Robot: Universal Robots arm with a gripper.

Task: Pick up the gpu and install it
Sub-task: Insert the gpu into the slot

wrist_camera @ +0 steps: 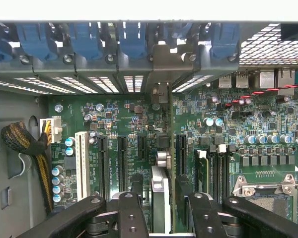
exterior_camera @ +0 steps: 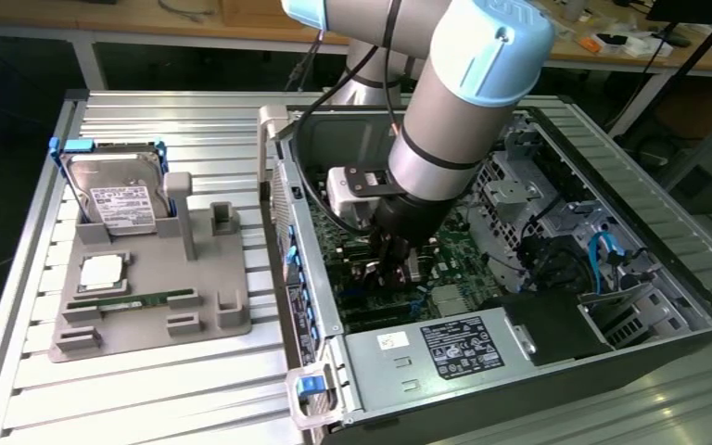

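The jaws are standing part-way apart with the gpu (wrist_camera: pixel 160 198) edge-on but not pinched between them, the gripper (wrist_camera: pixel 161 214) hanging over the motherboard (wrist_camera: pixel 248 124) inside the open computer case (exterior_camera: pixel 653 278). Going from the exterior view's left, the hard drive (exterior_camera: pixel 119 193) is resting upright on the grey fixture tray (exterior_camera: pixel 214 320), well apart; the arm is reaching into the case. The card's long axis is running away from the jaws toward the bracket slots (wrist_camera: pixel 134 82), directly above an expansion slot (wrist_camera: pixel 180 148).
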